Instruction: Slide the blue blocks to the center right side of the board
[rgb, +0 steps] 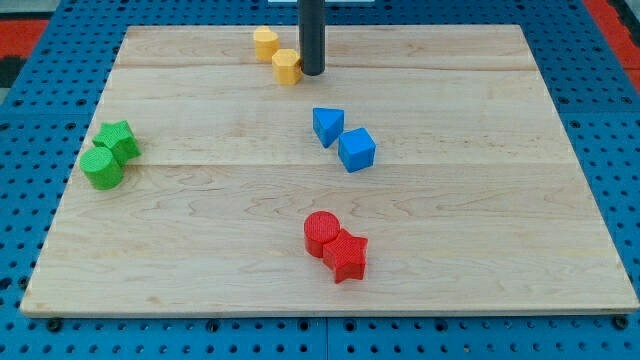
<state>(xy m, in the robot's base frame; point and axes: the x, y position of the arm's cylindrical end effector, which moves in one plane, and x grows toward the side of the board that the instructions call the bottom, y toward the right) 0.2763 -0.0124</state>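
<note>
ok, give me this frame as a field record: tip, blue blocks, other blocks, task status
tip: my tip sits near the view's top, right beside the yellow hexagonal block; contact unclear
blue blocks: blue triangular block and blue cube, adjacent, just right of board centre
other yellow: yellow rounded block, up-left of the hexagonal one
green: green star block and green cylinder, view's left
red: red cylinder and red star block, view's bottom centre
task status: blue pair not yet at centre right of the board

Lighting bright, even, diffuse from overhead. Shadows short and soft under blocks. Mild sheen on the pale wood surface (480, 200), no hard glare. Focus sharp across frame; slight softness at far edge. Colours saturated. Perspective keystoning, no obvious edge distortion.
</note>
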